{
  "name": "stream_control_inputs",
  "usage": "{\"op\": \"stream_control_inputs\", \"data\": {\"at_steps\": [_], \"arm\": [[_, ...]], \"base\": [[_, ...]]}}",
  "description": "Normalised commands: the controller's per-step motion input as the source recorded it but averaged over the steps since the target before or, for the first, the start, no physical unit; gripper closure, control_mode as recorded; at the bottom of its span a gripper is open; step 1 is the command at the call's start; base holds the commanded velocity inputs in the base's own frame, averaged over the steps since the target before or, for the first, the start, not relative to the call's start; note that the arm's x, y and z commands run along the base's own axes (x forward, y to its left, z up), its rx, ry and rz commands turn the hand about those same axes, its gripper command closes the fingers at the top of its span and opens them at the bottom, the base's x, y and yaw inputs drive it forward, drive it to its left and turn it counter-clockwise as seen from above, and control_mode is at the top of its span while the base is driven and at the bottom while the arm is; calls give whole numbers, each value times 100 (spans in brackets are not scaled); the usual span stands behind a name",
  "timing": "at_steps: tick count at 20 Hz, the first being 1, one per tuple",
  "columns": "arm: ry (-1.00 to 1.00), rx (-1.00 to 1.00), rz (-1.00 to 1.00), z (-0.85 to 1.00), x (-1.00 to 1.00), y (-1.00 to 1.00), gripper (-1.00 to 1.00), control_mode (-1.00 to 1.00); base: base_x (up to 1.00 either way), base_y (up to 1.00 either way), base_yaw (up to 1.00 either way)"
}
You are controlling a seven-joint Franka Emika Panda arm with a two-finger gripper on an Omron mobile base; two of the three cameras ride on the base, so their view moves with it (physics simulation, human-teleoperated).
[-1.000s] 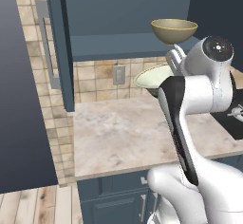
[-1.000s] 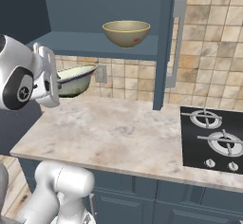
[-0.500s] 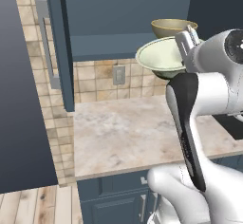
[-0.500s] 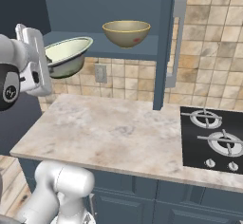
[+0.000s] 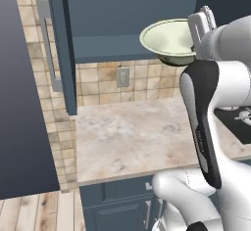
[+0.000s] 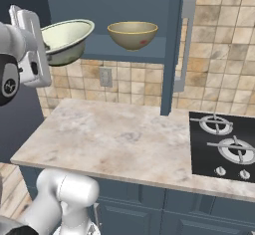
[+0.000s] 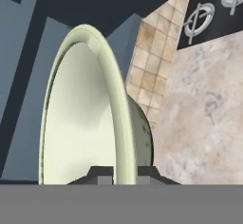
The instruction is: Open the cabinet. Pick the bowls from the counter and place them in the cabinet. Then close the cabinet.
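The cabinet (image 6: 149, 0) stands open, both doors swung out. On its shelf (image 6: 152, 55) sits the mustard bowl (image 6: 132, 34). My gripper (image 6: 46, 47) is shut on the rim of the pale cream-green bowl (image 6: 67, 37), which hangs tilted at shelf height, just left of the mustard one. From the left base camera this bowl (image 5: 169, 41) is in front of the shelf (image 5: 108, 49), with the gripper (image 5: 198, 29) at its right edge. In the hand view the bowl's rim (image 7: 121, 123) runs between the fingertips (image 7: 102, 173). The counter (image 6: 114, 139) lies bare below.
The right door (image 6: 172, 45) with its silver handle (image 6: 184, 45) juts out over the counter beside the black stovetop (image 6: 224, 144). The left door (image 5: 59, 44) hangs open at the counter's left end. A tiled wall with a socket (image 5: 122, 77) backs the counter.
The gripper has carried the cream-green bowl upward, from below the shelf to shelf height, and closer to the cabinet opening. The mustard bowl has stayed put.
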Motion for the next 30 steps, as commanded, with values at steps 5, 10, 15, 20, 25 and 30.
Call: {"op": "stream_control_inputs", "data": {"at_steps": [5, 10, 15, 20, 25, 30], "arm": [[0, 0, 9, 21, 5, 11, 100, -100], [-1, 0, 7, 1, 3, 18, 100, -100], [-9, 0, 2, -1, 14, 5, 100, -100], [-10, 3, 0, -17, 14, 5, 100, -100], [0, 12, 1, -18, 20, 21, 100, -100], [0, 11, 3, 0, 10, 22, 100, -100]], "base": [[0, 0, 0], [0, 0, 0], [0, 0, 0], [0, 0, 0], [0, 0, 0], [0, 0, 0]]}}
